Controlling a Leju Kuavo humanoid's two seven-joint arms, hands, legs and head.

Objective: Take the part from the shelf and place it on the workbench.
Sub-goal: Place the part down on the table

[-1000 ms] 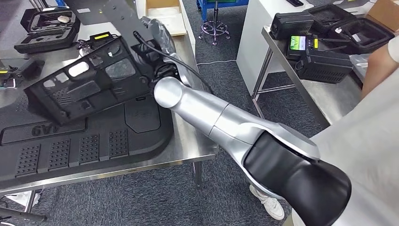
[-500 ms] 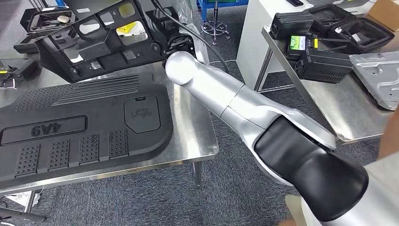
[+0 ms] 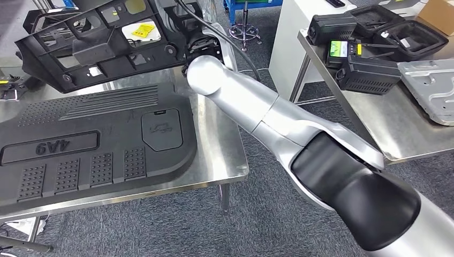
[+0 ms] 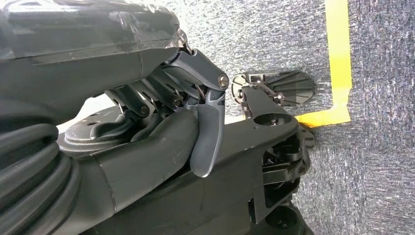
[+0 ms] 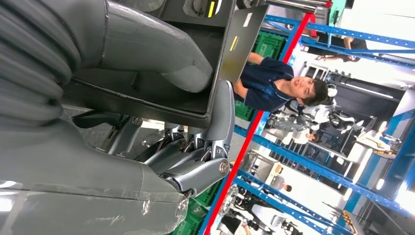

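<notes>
The part (image 3: 91,45) is a large black plastic frame with several cut-outs. It hangs tilted in the air above the far side of the steel workbench (image 3: 219,144). My right arm reaches up from the lower right, and my right hand (image 3: 201,45) grips the frame's right end. In the right wrist view the thumb (image 5: 156,54) presses one face of the frame's edge (image 5: 142,100) and the fingers (image 5: 222,117) wrap the other. My left hand (image 4: 195,122) hangs over the grey carpet with its fingers curled against the thumb, holding nothing.
A big black moulded panel (image 3: 96,139) covers most of the workbench. A second steel table (image 3: 369,112) at the right carries black cases (image 3: 369,69) and a grey metal plate (image 3: 428,80). A person (image 5: 274,88) stands by blue racks. Yellow tape (image 4: 337,49) marks the floor.
My right hand has lifted the frame up and away from the panel, towards the workbench's far side. The person's arm at the right edge has gone from view.
</notes>
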